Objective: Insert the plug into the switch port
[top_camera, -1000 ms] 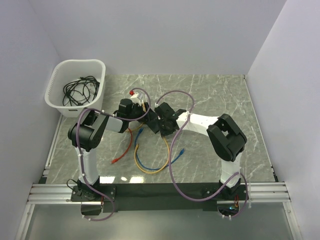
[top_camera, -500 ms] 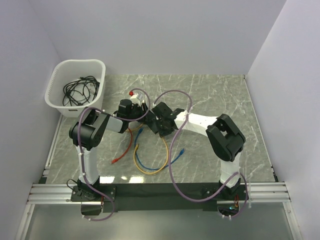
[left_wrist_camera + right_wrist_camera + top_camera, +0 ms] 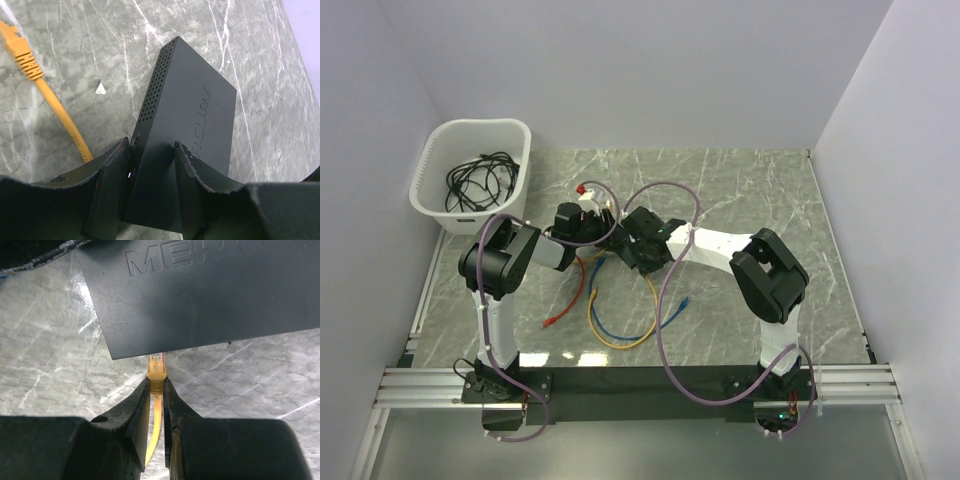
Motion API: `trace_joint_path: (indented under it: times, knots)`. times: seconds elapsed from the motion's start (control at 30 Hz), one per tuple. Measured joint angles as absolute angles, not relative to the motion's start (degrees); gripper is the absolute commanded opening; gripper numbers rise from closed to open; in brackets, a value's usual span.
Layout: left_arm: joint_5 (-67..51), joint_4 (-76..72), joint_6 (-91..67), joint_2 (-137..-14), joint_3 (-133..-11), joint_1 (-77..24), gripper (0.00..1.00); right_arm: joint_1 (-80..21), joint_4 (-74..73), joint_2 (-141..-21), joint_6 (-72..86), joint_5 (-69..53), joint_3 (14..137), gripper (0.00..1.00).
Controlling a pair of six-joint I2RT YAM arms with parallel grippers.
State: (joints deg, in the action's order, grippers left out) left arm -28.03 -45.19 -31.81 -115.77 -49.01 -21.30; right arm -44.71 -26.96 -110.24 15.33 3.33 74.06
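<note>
As the plug (image 3: 156,365) has only reached the edge of the switch (image 3: 185,115), I log the insertion as not yet confirmed.

Right hand (image 3: 156,383): clamped on the plug just behind its tip. The tip points at the switch's near edge and tucks under the top face. The ports are hidden in this view, so I cannot tell whether the tip has entered one.

Left hand (image 3: 151,150): fingers straddle one end of the switch and are still closing around it. I take it as not yet gripped.

The switch lies on the tabletop (image 3: 45,340) near the middle, between the two hands.

Left to do: grip the switch, push the plug home, then release.

Versus a second ago: the left fingers have drawn in around the switch, and both hands sit almost where they were in the top view.
</note>
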Motion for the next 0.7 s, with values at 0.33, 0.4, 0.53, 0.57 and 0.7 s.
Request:
trace_joint_path:
  times: [0.33, 0.4, 0.53, 0.57, 0.7]
  knots:
    - [-29.0, -45.6, -29.6, -115.8, -48.9, -21.7, 0.47, -44.8, -30.4, -110.5, 10.7, 5.2, 77.1, 0.0]
    - [-29.2, -45.7, -29.3, -115.8, -48.9, -21.7, 0.46, -44.8, -31.1, -110.8, 10.3, 5.2, 77.7, 0.0]
    - [-29.5, -46.1, -29.1, -116.0, -48.9, -21.7, 0.46, -44.8, -31.0, -111.9, 9.7, 5.4, 77.8, 0.0]
    - [-29.5, -46.2, -29.0, -116.0, -48.9, -21.7, 0.46, -44.8, -30.9, -112.0, 9.6, 5.4, 77.8, 0.0]
    - [-29.6, -46.4, -28.9, -116.1, -48.9, -21.7, 0.45, -44.8, -30.9, -112.0, 9.5, 5.4, 77.8, 0.0]
